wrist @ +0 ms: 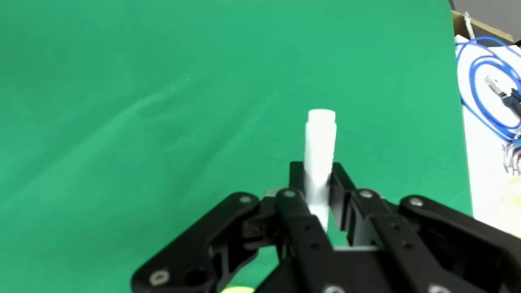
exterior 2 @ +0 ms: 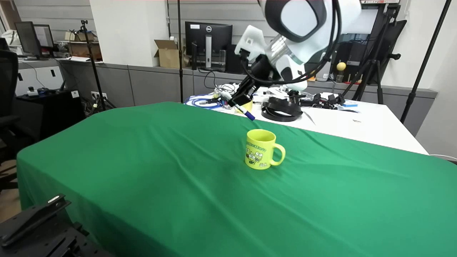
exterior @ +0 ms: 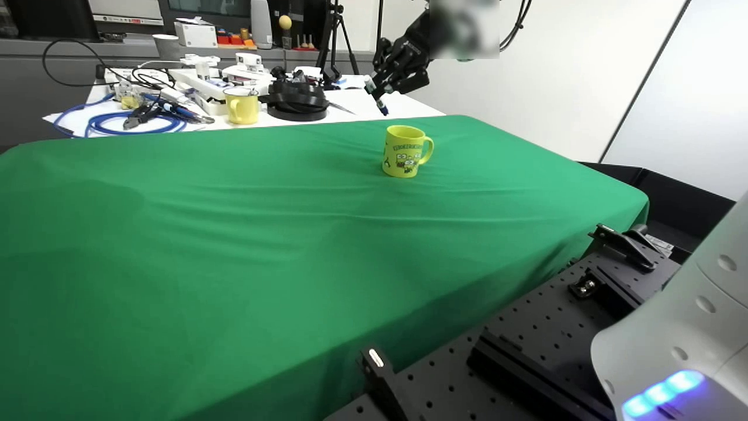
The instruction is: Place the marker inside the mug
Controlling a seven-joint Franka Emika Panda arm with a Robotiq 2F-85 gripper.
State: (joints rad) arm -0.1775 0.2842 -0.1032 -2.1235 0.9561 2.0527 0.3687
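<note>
The marker [wrist: 320, 154] is pinched around its white body by the claw [wrist: 317, 179], both ends projecting, presumably so that nothing bulky need enter the mug [exterior 2: 257, 151] with it. It is held aslant in the air, apart from the mug, its dark end lowest in both exterior views; that end is probably meant to go in first. The mug is stood upright on the cloth-covered desk [exterior 2: 142, 171], its mouth turned up for entry from above. A steeper tilt of the marker is likely needed before release.
</note>
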